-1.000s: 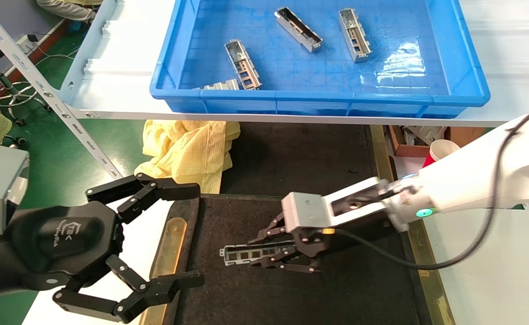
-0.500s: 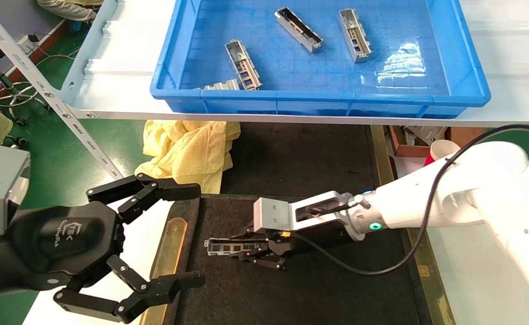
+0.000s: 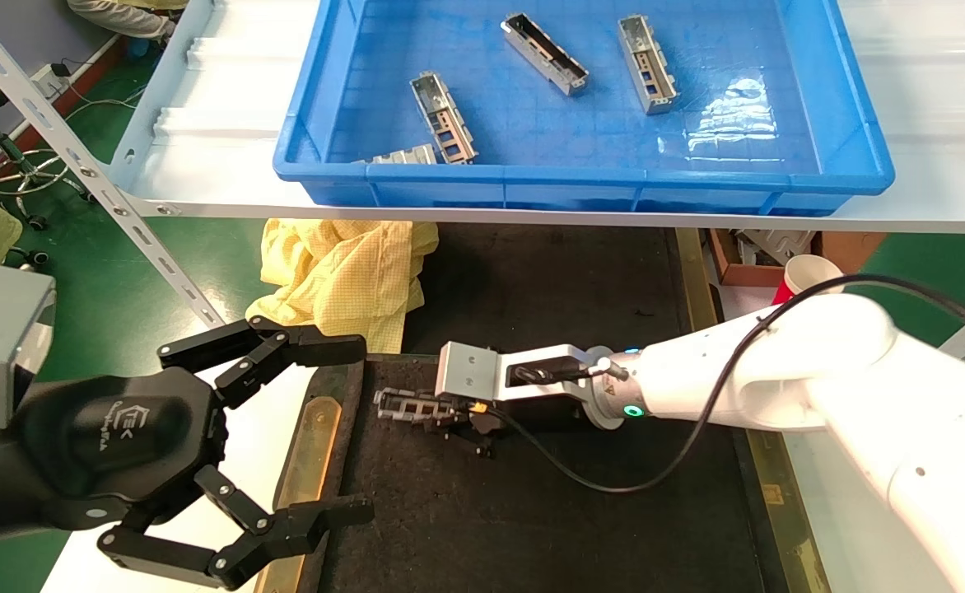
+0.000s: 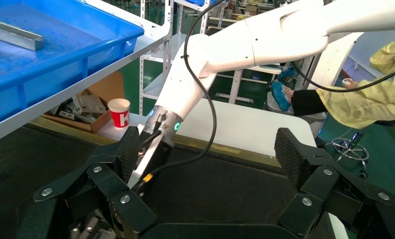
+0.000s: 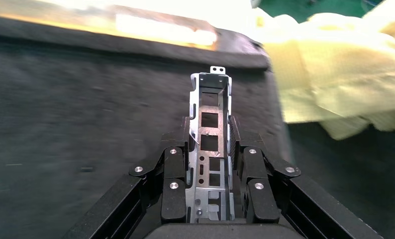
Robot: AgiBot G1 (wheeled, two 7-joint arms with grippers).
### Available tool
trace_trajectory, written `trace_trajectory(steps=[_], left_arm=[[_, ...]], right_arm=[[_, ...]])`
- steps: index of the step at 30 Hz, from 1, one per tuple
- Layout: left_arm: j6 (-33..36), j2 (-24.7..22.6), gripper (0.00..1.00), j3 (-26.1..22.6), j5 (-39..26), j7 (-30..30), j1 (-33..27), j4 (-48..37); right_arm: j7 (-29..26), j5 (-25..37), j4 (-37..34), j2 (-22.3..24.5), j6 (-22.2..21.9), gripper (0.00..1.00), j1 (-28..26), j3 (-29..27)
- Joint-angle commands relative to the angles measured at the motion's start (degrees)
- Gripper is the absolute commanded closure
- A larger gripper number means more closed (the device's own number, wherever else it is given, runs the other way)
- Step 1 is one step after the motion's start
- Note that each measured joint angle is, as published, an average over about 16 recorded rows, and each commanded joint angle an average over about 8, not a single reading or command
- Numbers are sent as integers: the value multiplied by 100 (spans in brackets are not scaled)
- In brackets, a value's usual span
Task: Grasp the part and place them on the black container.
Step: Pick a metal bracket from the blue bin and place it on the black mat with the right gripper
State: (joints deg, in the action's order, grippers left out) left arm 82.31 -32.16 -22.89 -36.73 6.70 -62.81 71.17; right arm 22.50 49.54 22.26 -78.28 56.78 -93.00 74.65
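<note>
Left gripper [image 3: 318,436]: black claw spread wide, holds nothing, hovers at the left edge of the wide flat black felt-surfaced tray [image 3: 581,527].
Left edge strip: brass-coloured strip [image 3: 308,449] lies between the left fingers.
Behind tray: crumpled yellow cloth [image 3: 342,276], beside the held part's free end.
Right gripper [image 3: 441,416]: black fingers [image 5: 173,174] clamped on slim silver-grey metal channel part [image 5: 210,144], low over the tray's far left corner.
Shelf above: deep blue plastic bin [image 3: 853,156] with four more alike parts [image 3: 443,115].

Left pincer [image 3: 330,432] housing: embossed logo, lettering too small to read.
</note>
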Motion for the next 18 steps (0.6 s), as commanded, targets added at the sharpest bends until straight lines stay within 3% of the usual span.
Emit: trace_trajectory(steps=[1, 7, 18], left_arm=[[0, 0, 0, 0, 0, 0, 0, 0], [0, 0, 0, 0, 0, 0, 0, 0], [0, 0, 0, 0, 0, 0, 0, 0]], right_arm=[[-32, 4, 144, -4, -348, 100, 59, 35], [-143, -19, 504, 0, -731, 100, 128, 197], [-302, -119, 788, -2, -927, 100, 132, 462]])
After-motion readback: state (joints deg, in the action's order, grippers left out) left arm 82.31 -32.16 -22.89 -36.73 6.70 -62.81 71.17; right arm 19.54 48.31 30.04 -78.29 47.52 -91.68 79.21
